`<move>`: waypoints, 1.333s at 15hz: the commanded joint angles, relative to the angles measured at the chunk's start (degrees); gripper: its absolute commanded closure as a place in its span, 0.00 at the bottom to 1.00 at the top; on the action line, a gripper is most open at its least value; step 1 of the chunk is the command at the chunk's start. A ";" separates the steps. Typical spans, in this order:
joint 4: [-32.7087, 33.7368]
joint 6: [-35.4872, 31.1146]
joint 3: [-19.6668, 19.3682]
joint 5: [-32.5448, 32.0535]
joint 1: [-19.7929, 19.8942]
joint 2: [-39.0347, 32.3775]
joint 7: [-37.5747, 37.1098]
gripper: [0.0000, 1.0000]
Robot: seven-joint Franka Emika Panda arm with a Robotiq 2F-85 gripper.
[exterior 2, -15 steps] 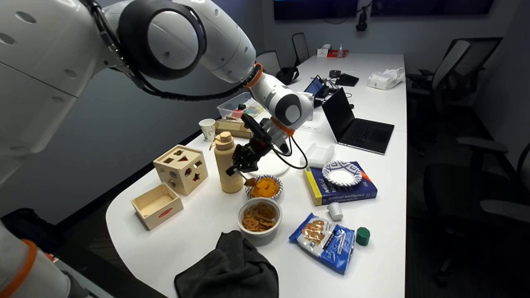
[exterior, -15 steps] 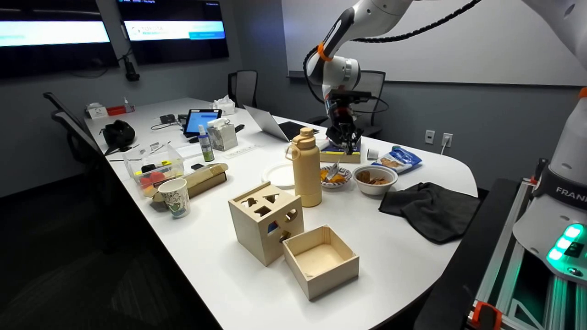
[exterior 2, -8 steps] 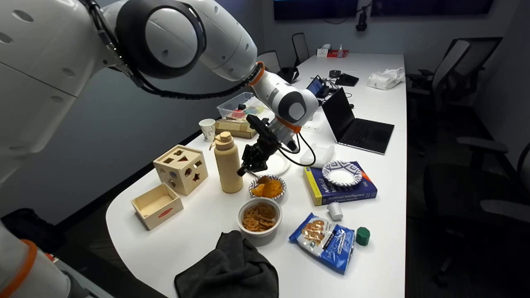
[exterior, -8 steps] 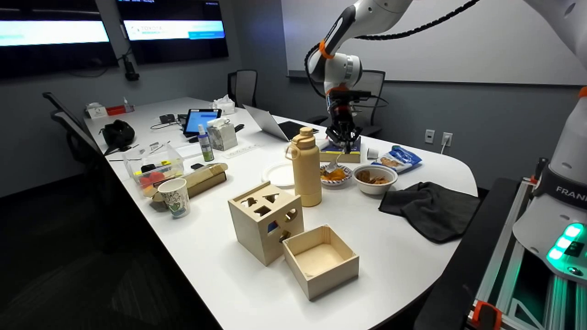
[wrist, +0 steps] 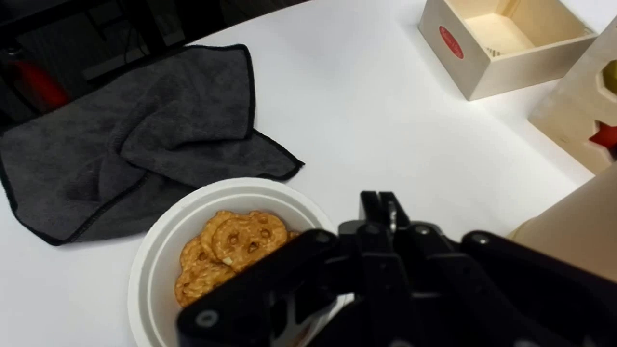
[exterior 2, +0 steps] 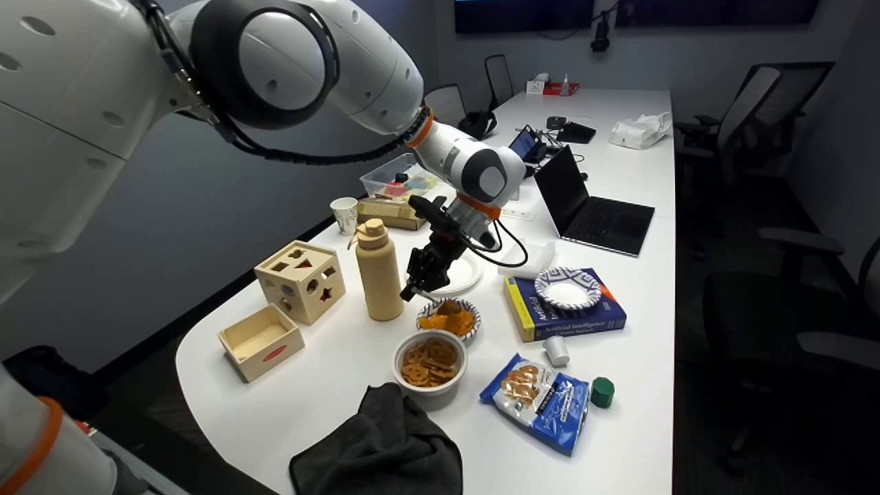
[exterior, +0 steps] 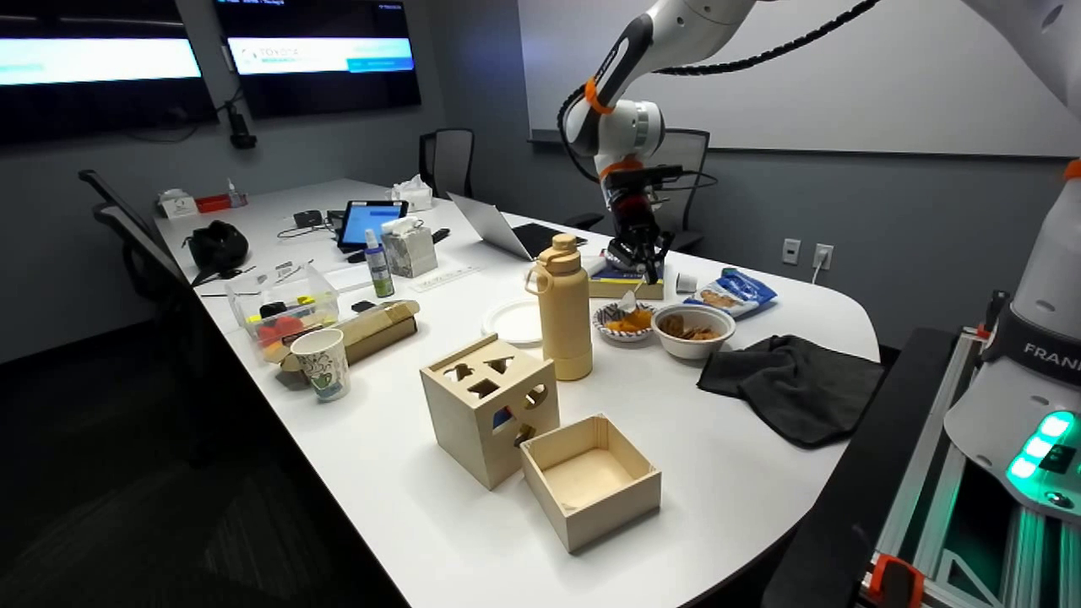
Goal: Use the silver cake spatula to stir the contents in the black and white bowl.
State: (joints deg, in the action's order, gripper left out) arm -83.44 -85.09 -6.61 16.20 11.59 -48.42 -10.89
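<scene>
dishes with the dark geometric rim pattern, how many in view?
2. The black and white bowl is beside the plain white bowl; a shallow dish sits on the blue book. Any nested beneath would be hidden.

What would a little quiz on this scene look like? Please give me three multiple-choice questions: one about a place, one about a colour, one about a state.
1. What rests on the Artificial Intelligence textbook?
A) a water bottle
B) a patterned paper bowl
C) a shape-sorting cube

2. What colour is the crumpled cloth?
A) dark grey
B) red
C) yellow

3. What state is the end effector in?
A) open and holding nothing
B) closed on a tissue box
C) closed on the silver cake spatula

1: B, as an exterior view shows it standing on the cover.
2: A, as the wrist view shows dark grey fabric with a black edge.
3: C, as the wrist view shows it closed, and in an exterior view the spatula's handle slants from it towards the bowl of orange chips.
</scene>
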 commanded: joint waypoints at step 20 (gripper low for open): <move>4.54 14.87 0.77 0.03 -0.59 -0.97 2.57 0.99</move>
State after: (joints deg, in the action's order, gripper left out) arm -80.41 -70.32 -5.58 14.79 10.29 -49.59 -7.92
